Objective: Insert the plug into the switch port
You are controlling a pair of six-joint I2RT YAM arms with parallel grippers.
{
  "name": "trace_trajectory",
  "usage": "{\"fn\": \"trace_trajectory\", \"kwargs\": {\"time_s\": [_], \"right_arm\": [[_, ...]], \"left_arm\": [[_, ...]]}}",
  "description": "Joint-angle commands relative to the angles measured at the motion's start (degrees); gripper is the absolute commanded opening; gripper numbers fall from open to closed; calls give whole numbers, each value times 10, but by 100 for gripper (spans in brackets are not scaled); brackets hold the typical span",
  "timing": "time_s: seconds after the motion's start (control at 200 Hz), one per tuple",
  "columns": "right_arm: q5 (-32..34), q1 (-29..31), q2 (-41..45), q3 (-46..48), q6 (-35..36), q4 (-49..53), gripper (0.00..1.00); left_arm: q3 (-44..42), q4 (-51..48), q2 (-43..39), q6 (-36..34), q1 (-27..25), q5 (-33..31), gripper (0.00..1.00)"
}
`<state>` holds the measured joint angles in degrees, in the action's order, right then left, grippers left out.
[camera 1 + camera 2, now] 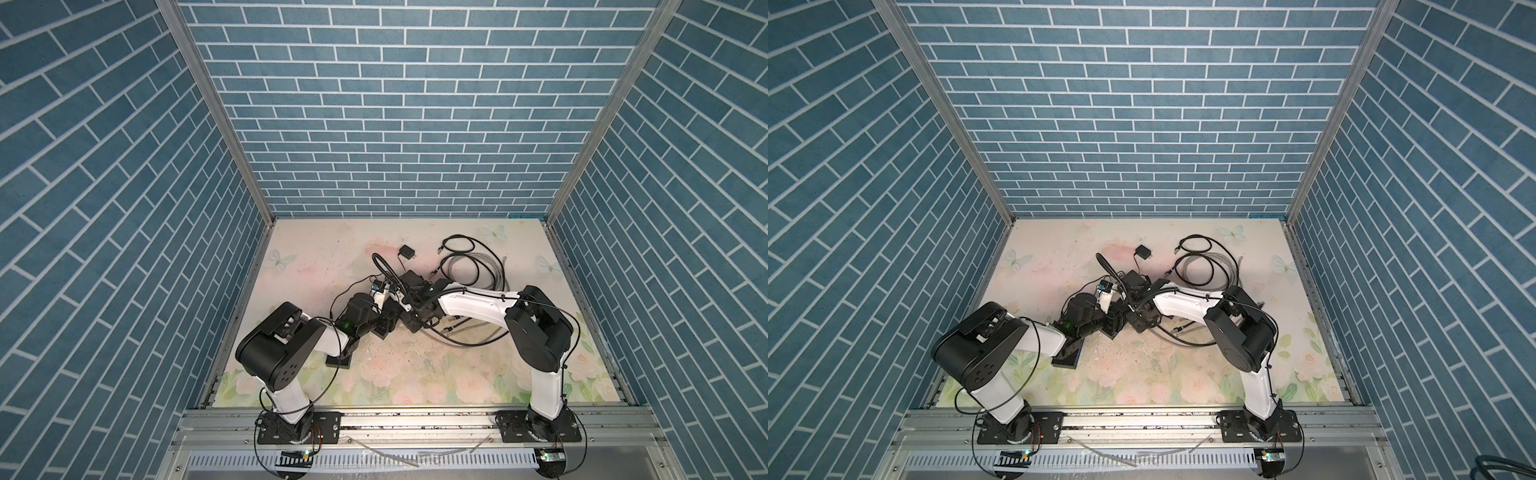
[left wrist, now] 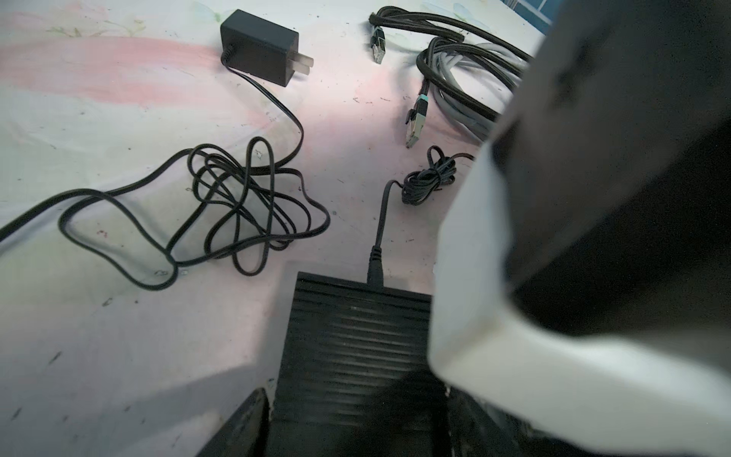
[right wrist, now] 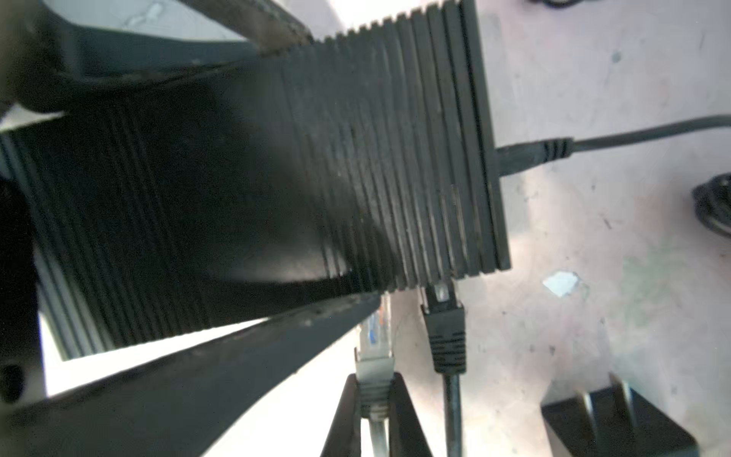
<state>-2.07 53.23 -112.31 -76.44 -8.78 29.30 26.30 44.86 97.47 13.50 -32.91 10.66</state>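
Where the right gripper (image 3: 375,383) closes: its two dark fingers are pinched together on the boot of the grey plug (image 3: 374,348), with the cable running back between them.
Grey plug: clear-bodied, with coloured wires showing inside. Its nose meets the port edge of the switch (image 3: 316,158). A left finger (image 3: 237,364) crosses in front, so how far it has entered cannot be told.
Left gripper (image 2: 356,399): part open across the switch, one finger on each side.
Switch: black with a ribbed top, lying flat mid-table where both arms meet.
Beside the plug: a black plug (image 3: 445,332) sits in the neighbouring port, just beside the grey one.
Adjacent side of switch: a round power lead (image 3: 530,152) is plugged in.
Near: a black power adapter (image 2: 261,47) with two bare prongs, its thin cord (image 2: 237,198) tangled on the mat, and a small tied bundle (image 2: 429,184).
Farther: coiled grey and black cables (image 2: 466,95) with loose connector ends (image 2: 415,118).
Blocking sight: the right arm's white link (image 2: 553,296) fills one side of the left wrist view.
Edges: blue brick-pattern walls (image 1: 395,124) close three sides. The floral table (image 1: 415,374) lies open between the switch and the arm bases.
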Motion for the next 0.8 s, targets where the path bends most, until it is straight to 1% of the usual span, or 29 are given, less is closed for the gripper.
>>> {"fn": "trace_trajectory", "kwargs": {"time_s": [0.0, 0.29, 0.535, 0.795], "right_arm": [[-21, 3, -8, -30, -13, -23, 0], [-23, 3, 1, -24, -12, -35, 0], [-24, 4, 7, -30, -7, -67, 0], [2, 3, 24, -15, 19, -124, 0]], "left_arm": [[-7, -14, 10, -8, -7, 21, 71], [-5, -12, 15, -7, -7, 24, 71], [-5, -10, 18, -8, -7, 38, 71], [-5, -8, 18, -10, -7, 64, 71]]}}
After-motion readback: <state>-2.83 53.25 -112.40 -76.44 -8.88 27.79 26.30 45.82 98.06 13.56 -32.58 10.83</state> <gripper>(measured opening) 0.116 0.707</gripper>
